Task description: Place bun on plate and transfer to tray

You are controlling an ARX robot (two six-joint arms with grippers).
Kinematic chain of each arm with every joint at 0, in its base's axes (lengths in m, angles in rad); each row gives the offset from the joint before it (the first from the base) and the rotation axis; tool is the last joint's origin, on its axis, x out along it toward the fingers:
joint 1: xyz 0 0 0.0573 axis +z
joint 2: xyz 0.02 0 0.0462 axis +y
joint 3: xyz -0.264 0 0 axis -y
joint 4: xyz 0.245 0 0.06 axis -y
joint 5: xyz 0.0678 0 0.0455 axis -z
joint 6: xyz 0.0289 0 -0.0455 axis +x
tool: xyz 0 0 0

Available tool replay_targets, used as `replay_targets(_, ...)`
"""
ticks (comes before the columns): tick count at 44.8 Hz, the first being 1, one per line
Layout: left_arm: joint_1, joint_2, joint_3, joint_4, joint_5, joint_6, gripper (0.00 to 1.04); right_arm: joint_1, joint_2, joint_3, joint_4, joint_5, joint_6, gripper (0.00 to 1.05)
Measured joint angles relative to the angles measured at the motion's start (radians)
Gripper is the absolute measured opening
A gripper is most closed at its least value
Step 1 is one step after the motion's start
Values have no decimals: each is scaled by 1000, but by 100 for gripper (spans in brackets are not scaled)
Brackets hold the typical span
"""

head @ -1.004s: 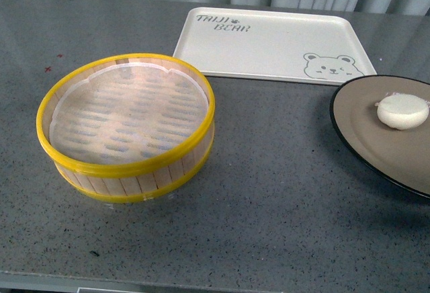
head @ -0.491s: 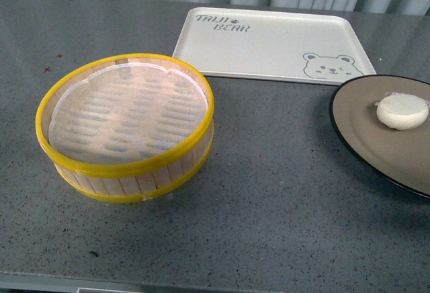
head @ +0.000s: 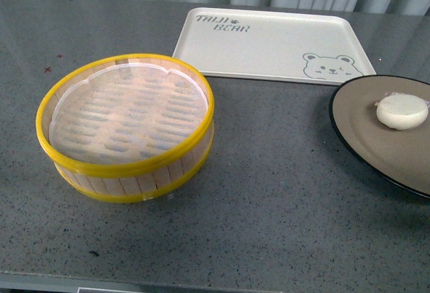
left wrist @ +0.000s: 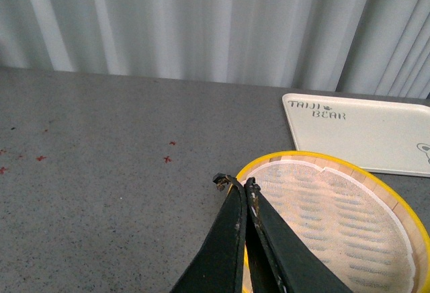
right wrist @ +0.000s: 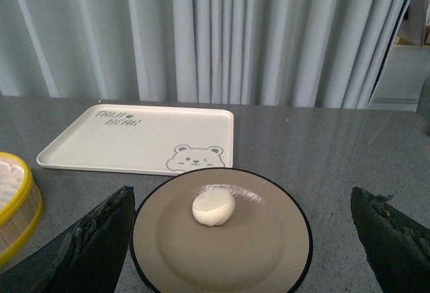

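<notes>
the bun [head: 402, 111] sits on the plate [head: 376, 142], which rests on the desk [head: 269, 205] just beside the bear corner of the tray [head: 269, 44]. the right jaws hang spread wide, the plate showing between them; the left jaws are pressed together over the edge of the steamer basket [head: 124, 169]. the transfer looks next: the right jaws would do well to pinch the plate's black rim firmly and carry it level, so the bun does not roll.
</notes>
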Motion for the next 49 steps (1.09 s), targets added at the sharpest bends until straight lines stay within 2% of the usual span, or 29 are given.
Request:
replay_targets(30, 0, -407, -2, -378, 0, 0, 4, 0, 0, 0, 0, 0, 0, 96)
replay_targets(49, 0, -543, -2, -514, 0, 0, 4, 0, 0, 0, 0, 0, 0, 96)
